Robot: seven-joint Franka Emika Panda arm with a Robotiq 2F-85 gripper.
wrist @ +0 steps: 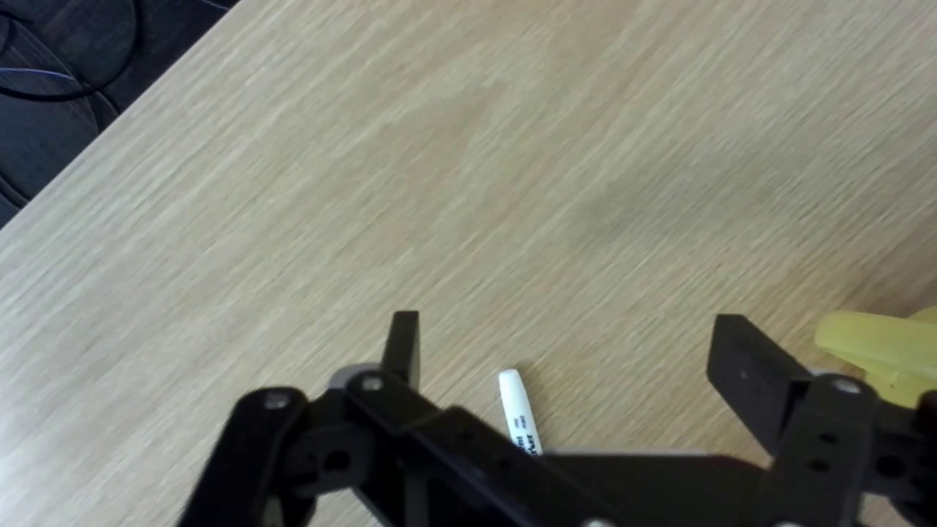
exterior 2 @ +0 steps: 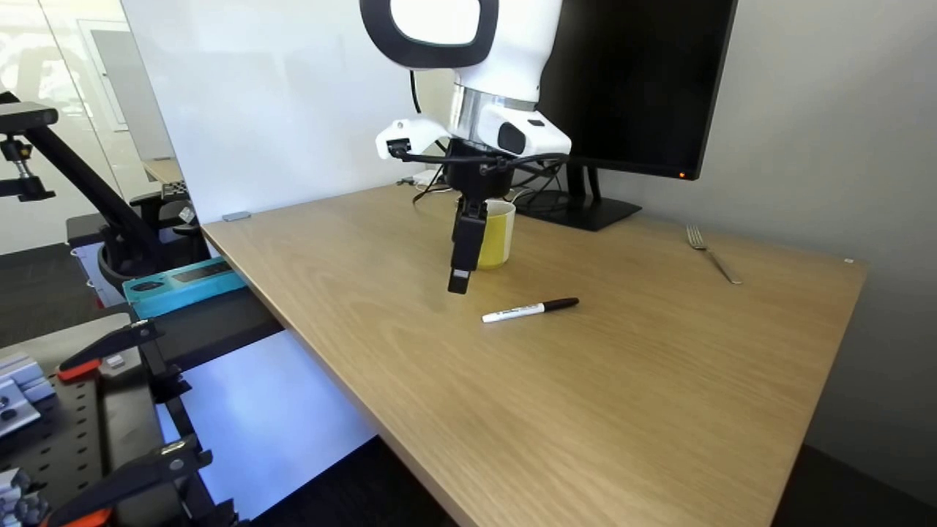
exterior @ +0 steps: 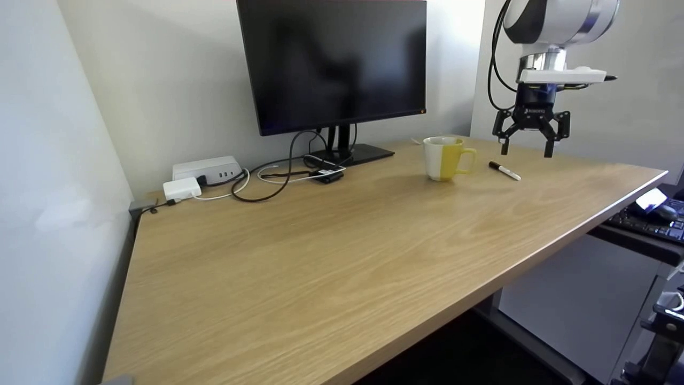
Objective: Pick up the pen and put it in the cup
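"In the upper right of an exterior view, the claw (exterior: 527,148) hangs above the desk (exterior: 320,251). Has it got anything?"

"No. The jaws stand wide apart, holding nothing and touching nothing. I'd call this lining up for the grasp."

"Where's the pen (exterior 2: 531,310)?"

"Flat on the desk, just below and right of centre in an exterior view. In the wrist view its white end shows at bottom centre; the claw hides the rest. It points nearly up the frame, so the jaws look set to close across it. I'd hardly turn them."

"Straight down, then?"

"Not quite. I'd shift along the pen first, so the pinch lands mid-barrel, then lower slowly and close just above the desk. Anything that thin and round may roll if one jaw nudges it."

"And the mug (exterior 2: 498,241)?"

"Upright, near the middle of an exterior view, partly behind the claw. Its handle (wrist: 878,340) sits at the wrist view's right edge, so I'd watch the jaw on that side."
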